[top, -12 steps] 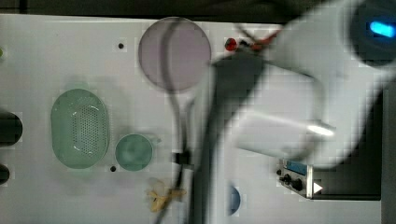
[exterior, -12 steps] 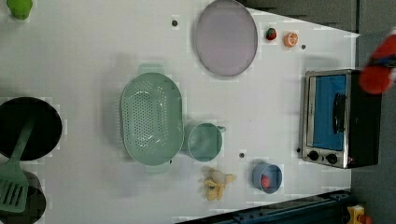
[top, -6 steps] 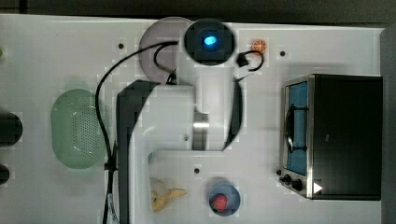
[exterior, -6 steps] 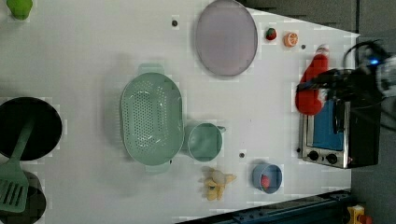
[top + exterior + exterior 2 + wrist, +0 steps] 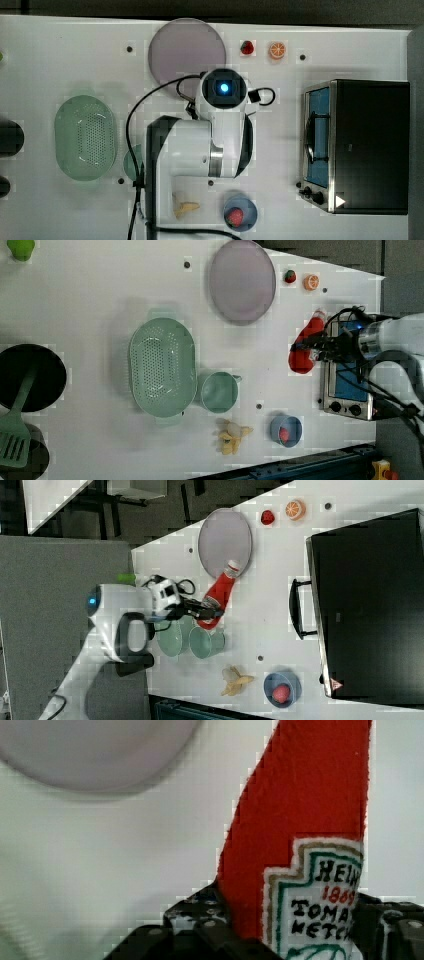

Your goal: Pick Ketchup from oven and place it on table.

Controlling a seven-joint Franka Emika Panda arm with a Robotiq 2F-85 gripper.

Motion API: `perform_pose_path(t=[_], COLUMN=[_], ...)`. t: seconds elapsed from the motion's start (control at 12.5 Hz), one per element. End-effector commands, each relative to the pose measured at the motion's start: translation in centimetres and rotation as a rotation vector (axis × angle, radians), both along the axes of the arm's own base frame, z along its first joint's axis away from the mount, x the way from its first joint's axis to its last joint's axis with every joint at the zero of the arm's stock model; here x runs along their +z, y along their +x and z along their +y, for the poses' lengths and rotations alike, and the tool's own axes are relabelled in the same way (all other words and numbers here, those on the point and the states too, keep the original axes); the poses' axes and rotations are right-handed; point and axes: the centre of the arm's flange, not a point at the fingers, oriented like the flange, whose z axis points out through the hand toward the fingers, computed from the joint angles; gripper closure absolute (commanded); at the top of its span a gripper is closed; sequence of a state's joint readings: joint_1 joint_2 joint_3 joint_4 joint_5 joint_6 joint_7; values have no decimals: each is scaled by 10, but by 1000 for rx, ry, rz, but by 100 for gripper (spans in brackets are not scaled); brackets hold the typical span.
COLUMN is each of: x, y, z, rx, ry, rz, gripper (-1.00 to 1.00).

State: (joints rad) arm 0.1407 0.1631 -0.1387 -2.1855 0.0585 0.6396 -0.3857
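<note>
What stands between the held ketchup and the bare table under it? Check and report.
Nothing visible does. The gripper is shut on the ketchup, out of the oven. In the right view it hangs over white table just past the purple plate, its cap overlapping the rim.

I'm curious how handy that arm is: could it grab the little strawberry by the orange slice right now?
Probably not yet. Its pincer is already closed on the ketchup, so it would have to set that down first. The strawberry itself lies in the open on the table, with nothing over it.
</note>
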Motion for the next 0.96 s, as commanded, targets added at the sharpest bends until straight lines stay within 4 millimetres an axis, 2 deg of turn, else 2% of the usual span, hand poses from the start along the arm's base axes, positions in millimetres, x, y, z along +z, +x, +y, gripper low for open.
perform_pose_path(t=[0.08,0.24,0.48,0.64,0.72,0.8,0.96], x=[-47,-75,-103,-113,-111,-100,-55], y=[-15,-27,-36,-38,-36,-31,-16], z=[-22,-25,-32,-33,-34,-35,-42], rx=[-76,-80,-92,-93,-99,-111,-211], ry=[-23,-33,-48,-54,-54,-52,-46], rz=[-8,-56,-88,-97,-102,-125,-182], gripper=[-29,-29,-35,-76,-97,-100,-100])
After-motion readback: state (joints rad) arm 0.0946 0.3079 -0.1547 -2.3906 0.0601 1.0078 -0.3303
